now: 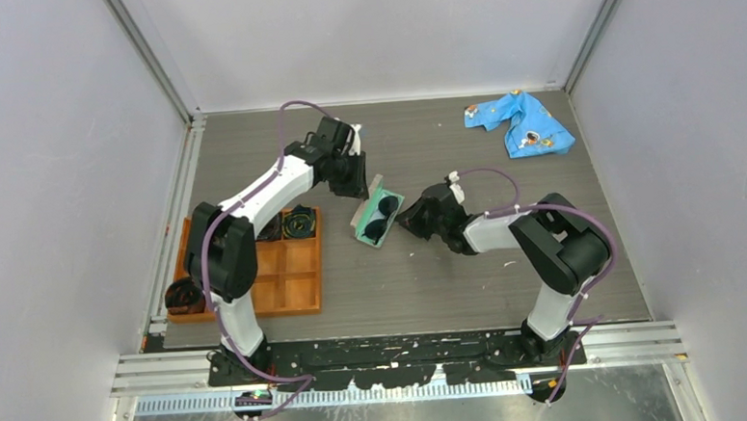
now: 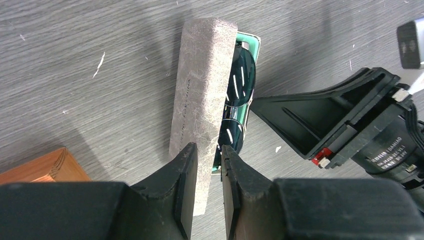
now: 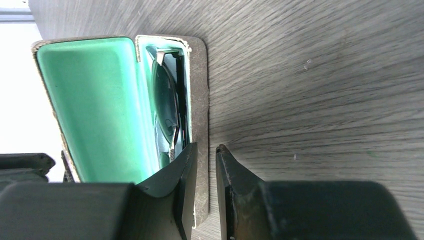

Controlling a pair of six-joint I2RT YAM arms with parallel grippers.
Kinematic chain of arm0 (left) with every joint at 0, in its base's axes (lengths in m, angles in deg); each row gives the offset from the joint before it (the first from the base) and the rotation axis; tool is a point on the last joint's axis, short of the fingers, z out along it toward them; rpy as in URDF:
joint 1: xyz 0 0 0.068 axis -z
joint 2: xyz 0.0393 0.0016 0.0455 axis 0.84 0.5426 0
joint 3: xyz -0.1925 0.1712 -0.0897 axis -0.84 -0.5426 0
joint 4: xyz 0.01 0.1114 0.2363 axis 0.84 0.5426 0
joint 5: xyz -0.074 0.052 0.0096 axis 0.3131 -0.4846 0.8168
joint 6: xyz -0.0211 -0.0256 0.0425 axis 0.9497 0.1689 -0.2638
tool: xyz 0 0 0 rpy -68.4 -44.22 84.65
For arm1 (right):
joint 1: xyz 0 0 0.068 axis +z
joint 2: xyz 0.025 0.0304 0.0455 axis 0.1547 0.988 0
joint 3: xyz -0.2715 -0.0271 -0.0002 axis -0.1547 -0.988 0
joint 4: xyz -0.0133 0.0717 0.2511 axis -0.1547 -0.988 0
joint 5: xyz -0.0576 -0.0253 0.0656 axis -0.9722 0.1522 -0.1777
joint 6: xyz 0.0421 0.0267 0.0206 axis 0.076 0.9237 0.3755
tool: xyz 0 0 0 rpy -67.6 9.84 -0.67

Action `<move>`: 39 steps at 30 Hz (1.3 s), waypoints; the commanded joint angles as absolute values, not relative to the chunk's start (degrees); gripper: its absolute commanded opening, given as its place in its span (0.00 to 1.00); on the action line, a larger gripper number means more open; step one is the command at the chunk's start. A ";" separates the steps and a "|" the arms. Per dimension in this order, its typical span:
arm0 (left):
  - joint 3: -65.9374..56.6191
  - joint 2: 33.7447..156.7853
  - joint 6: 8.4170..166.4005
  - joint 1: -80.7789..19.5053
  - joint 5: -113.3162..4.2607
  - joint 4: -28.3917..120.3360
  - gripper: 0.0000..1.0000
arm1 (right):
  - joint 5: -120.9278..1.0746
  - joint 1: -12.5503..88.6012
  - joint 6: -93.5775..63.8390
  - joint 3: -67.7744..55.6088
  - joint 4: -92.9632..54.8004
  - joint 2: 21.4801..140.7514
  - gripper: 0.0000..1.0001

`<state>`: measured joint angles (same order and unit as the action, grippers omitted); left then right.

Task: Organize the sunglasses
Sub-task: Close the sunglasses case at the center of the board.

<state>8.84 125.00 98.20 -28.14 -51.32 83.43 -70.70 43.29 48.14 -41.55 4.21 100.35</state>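
The black sunglasses (image 1: 380,218) lie folded inside the open grey-tan case (image 1: 367,201) with teal lining, at the table's middle. In the left wrist view the dark lenses (image 2: 239,85) show beside the raised lid (image 2: 202,85). My left gripper (image 1: 361,186) comes from the far left, and its jaws (image 2: 207,149) are slightly open above the lid's edge. In the right wrist view the sunglasses (image 3: 167,107) sit in the case's base, next to the teal lid lining (image 3: 95,105). My right gripper (image 1: 407,218) (image 3: 205,147) straddles the base's right wall, one finger inside and one outside, slightly open.
An orange wooden tray (image 1: 296,282) with compartments lies at the left; dark coiled bundles (image 1: 300,221) sit in it. Its corner shows in the left wrist view (image 2: 45,167). A blue patterned cloth (image 1: 521,121) lies at the far right. Grey walls enclose the table.
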 commanded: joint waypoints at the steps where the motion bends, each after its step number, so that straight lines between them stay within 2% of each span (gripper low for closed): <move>1: 8.56 125.50 98.68 -28.79 -50.32 81.30 0.25 | -72.66 43.31 47.83 -42.15 5.91 96.02 0.26; 39: 3.47 130.18 102.26 -29.21 -40.89 75.64 0.18 | -69.63 43.27 48.93 -40.18 9.88 103.63 0.24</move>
<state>5.78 127.54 100.87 -29.67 -43.54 78.29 -69.46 42.94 48.75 -41.95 7.97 101.94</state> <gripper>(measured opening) 0.185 0.245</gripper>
